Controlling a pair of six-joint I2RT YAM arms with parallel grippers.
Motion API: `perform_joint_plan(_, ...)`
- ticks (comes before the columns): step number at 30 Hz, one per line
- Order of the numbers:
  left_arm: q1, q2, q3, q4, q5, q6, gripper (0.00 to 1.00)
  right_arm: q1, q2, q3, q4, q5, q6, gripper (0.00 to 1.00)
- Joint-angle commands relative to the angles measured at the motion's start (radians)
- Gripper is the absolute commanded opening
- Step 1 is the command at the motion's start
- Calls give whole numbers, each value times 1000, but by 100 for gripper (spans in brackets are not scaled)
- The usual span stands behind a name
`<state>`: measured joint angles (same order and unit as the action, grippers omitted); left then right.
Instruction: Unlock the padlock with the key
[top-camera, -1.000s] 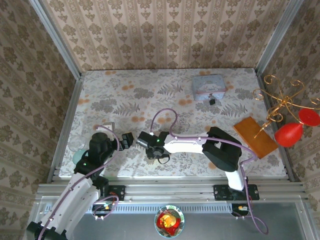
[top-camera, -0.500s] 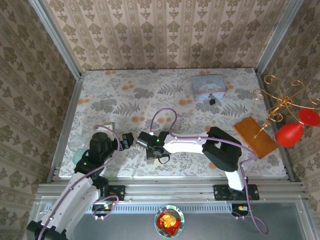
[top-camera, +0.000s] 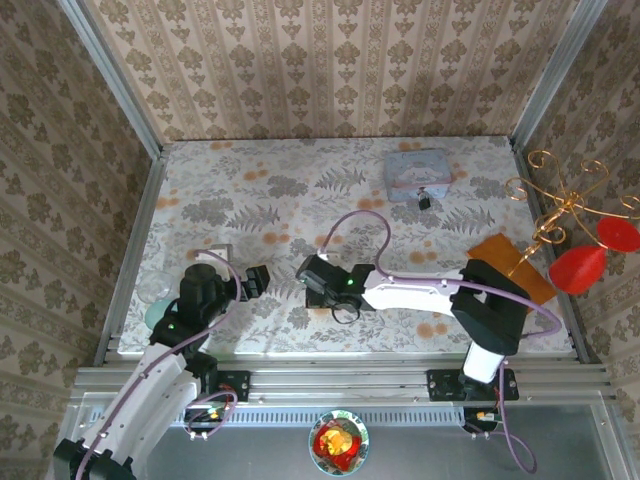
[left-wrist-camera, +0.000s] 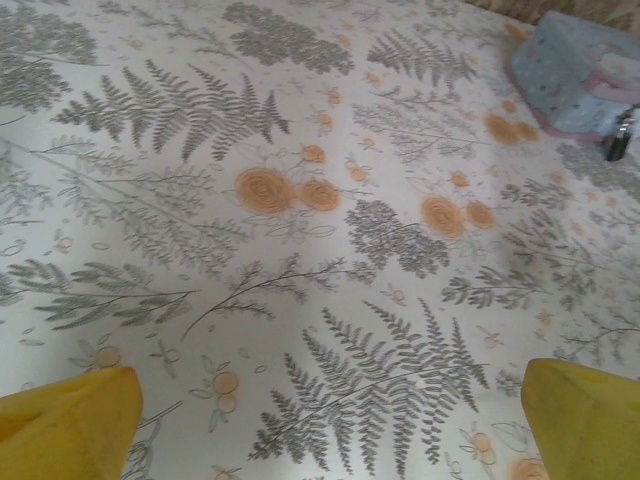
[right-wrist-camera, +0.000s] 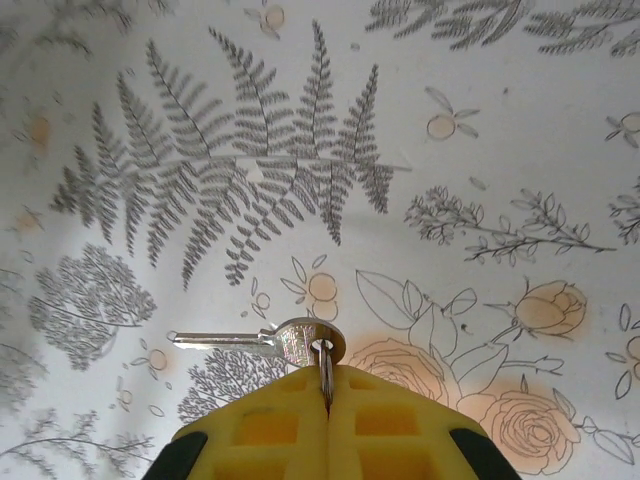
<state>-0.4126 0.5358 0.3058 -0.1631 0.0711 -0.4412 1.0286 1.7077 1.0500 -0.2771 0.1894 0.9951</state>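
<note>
The right end effector is pinched tight on the key. Its two yellow fingers are pressed together on the thin ring at the key's round head. The shiny blade sticks out sideways over the flowery counter. The left end effector is low over the counter with its fingers wide apart. The padlock is small and dark. It sits well away from both arms, at the back of the counter, just beside the pale blue tin, on the tin's near side.
</note>
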Motion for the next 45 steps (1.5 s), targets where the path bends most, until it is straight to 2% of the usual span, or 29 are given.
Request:
perform_joint_plan(1, 0, 10, -21, 97, 133, -6, 96, -40, -84, -80, 139, -35, 106, 0)
perform_joint_plan(6, -2, 54, -47, 252, 328, -33, 88, -50, -167, -198, 355, -67, 249, 0)
perform_joint_plan(9, -2, 84, -65, 342, 396, -76, 85, -50, -176, -231, 434, -71, 306, 0)
perform_joint_plan(14, -5, 172, -94, 533, 454, -265, 78, -47, -162, -264, 559, -85, 381, 0)
perform_joint_plan(17, -28, 206, -87, 548, 407, -384, 77, -42, -152, -270, 605, -85, 394, 0)
perform_joint_plan(21, -88, 199, -96, 536, 337, -460, 72, -41, -145, -273, 609, -97, 388, 0)
perform_joint_plan(29, -172, 201, -80, 465, 260, -455, 65, -31, -140, -262, 619, -122, 373, 0)
perform_joint_plan(39, -181, 236, -76, 464, 253, -447, 53, -15, -135, -271, 631, -162, 377, 0)
perform_joint_plan(45, -181, 275, -77, 493, 257, -464, 40, -9, -127, -268, 646, -160, 381, 0)
